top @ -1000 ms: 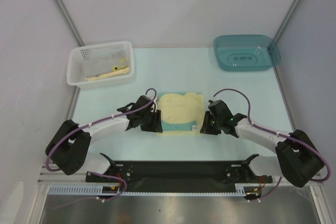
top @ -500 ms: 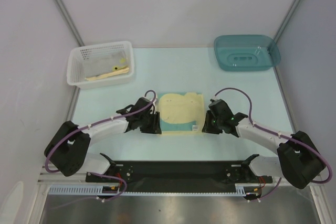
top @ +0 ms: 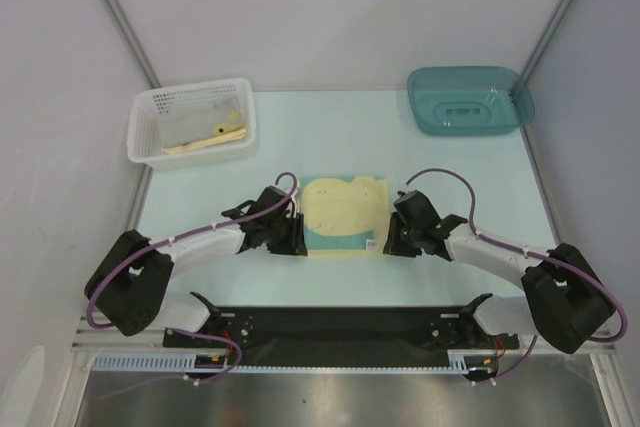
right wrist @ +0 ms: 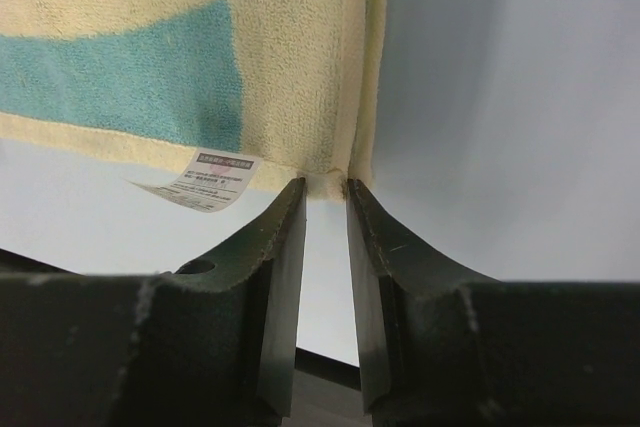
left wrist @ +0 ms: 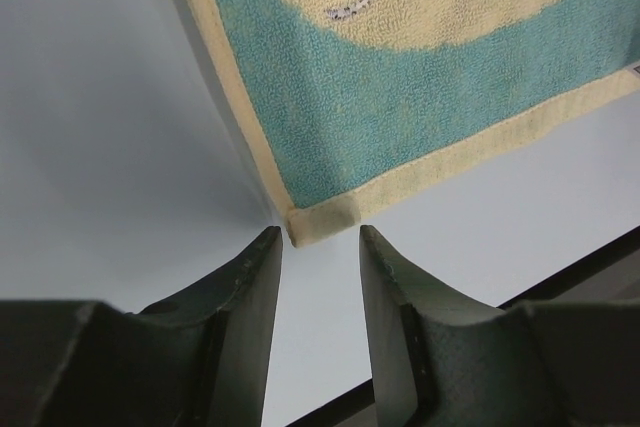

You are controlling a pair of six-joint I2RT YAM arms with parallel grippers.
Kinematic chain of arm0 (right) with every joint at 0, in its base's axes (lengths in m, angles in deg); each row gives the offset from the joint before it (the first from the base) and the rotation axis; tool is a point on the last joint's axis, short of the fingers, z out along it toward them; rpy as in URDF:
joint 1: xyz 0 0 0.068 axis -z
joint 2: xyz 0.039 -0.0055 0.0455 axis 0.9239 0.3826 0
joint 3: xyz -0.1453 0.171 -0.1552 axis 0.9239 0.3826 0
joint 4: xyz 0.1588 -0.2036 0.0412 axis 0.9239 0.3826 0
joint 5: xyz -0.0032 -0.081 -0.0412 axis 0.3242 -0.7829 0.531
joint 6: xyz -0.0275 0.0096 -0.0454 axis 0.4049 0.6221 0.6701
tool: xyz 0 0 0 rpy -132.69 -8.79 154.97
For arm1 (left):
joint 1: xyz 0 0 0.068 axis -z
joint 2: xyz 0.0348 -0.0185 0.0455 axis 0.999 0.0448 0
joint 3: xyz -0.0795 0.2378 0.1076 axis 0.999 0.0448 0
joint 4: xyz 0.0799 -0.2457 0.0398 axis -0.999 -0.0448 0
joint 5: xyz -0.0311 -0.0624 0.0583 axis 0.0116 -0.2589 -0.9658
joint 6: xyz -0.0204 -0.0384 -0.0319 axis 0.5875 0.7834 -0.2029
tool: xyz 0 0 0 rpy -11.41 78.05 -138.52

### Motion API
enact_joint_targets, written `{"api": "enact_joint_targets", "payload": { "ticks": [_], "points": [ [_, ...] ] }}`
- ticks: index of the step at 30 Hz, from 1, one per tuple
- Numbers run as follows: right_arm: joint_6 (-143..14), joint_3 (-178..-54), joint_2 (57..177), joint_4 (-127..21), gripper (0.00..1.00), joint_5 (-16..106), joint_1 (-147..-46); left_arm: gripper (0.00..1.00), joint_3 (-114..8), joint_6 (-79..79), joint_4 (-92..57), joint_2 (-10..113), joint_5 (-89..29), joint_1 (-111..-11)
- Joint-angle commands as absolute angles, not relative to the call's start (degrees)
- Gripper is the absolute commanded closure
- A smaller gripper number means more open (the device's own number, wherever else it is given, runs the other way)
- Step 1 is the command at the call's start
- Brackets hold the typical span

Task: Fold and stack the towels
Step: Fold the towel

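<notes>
At the far left of your table (top: 300, 132) stands the basket (top: 190, 90). A grey towel (top: 195, 117) lies in it, and a yellow towel (top: 215, 140) lies along its near wall.

Your left gripper (left wrist: 318, 235) sits low at the near left corner of the centre towel (top: 345, 209). Its jaws are released and stand clearly apart. The hemmed corner lies right at the mouth of the gap, just beyond the fingertips and not between the pads. The bare table shows between the fingers.

The centre towel lies flat in the middle of the table, between your two grippers. It is pale yellow with a teal band along its near side, and a yellow face design covers the far part. A small white tag (right wrist: 197, 179) sticks out from its near edge, close to the right corner.

Your right gripper (right wrist: 325, 187) is at the near right corner. Its jaws are only narrowly apart, and the doubled corner meets their tips. You cannot tell from the right wrist view whether they pinch it.

The bin (top: 470, 99) sits at the far right, well apart from the towel.
</notes>
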State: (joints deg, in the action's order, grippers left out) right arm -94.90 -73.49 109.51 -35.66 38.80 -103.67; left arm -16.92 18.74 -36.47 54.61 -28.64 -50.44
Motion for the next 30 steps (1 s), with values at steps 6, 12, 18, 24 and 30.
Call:
{"api": "enact_joint_targets", "payload": {
  "ticks": [6, 12, 18, 24, 30],
  "points": [
    [-95.3, -73.5, 110.5, -38.0, 0.73, 37.7, -104.1, 0.75, -16.4, 19.8, -34.1, 55.4, -27.6, -50.5],
    [-95.0, -74.3, 110.4, -37.5, 0.92, 37.7, -104.2, 0.99, -17.0, 19.8, -34.5, 55.5, -27.3, -50.5],
    [-93.6, -76.9, 110.0, -35.0, 1.00, 36.2, -104.2, 1.00, -18.7, 19.8, -36.5, 54.6, -27.6, -50.5],
    [-90.5, -80.6, 107.9, -29.2, 1.00, 32.5, -103.9, 1.00, -19.7, 20.3, -38.2, 51.1, -27.9, -50.5],
    [-89.1, -79.0, 105.8, -28.0, 1.00, 31.7, -102.1, 1.00, -16.9, 21.5, -35.3, 51.0, -25.4, -50.4]
  ]
}}
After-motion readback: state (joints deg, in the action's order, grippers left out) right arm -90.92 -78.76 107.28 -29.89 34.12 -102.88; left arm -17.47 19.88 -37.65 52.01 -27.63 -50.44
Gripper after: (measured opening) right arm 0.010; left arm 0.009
